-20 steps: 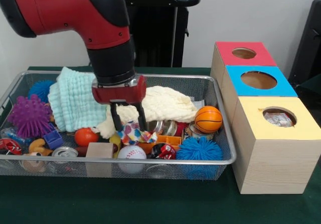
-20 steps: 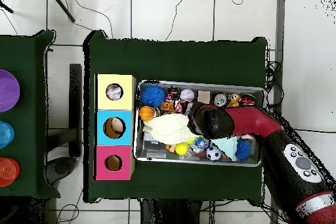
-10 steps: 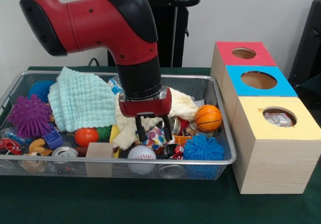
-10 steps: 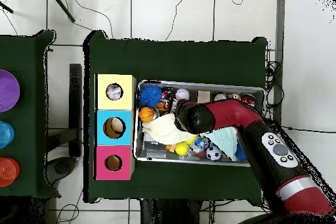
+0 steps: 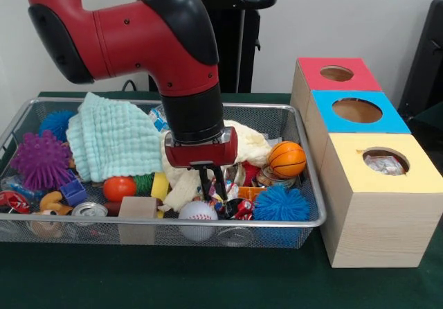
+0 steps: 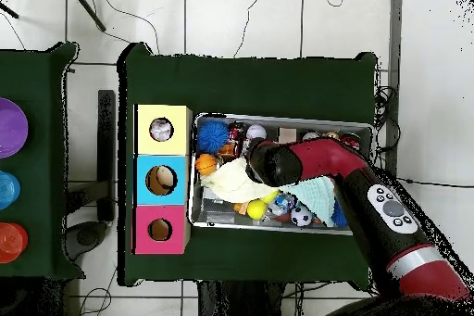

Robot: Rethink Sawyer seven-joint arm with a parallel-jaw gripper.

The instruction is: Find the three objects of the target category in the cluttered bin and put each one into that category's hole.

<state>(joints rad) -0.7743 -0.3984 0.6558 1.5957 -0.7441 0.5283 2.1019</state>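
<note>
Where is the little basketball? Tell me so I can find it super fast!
Find the wire basket on the green table, then look at its end nearest the three wooden boxes. The basketball sits there on top of the clutter, just behind a fuzzy blue spiky ball. It is the only orange ball with black lines; the other orange ball is plain.

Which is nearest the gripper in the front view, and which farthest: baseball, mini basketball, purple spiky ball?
Measured from the gripper:
1. Baseball, just below and slightly left of it, at the bin's front.
2. Mini basketball, off to the right, near the bin's right wall.
3. Purple spiky ball, far left end of the bin.
</note>
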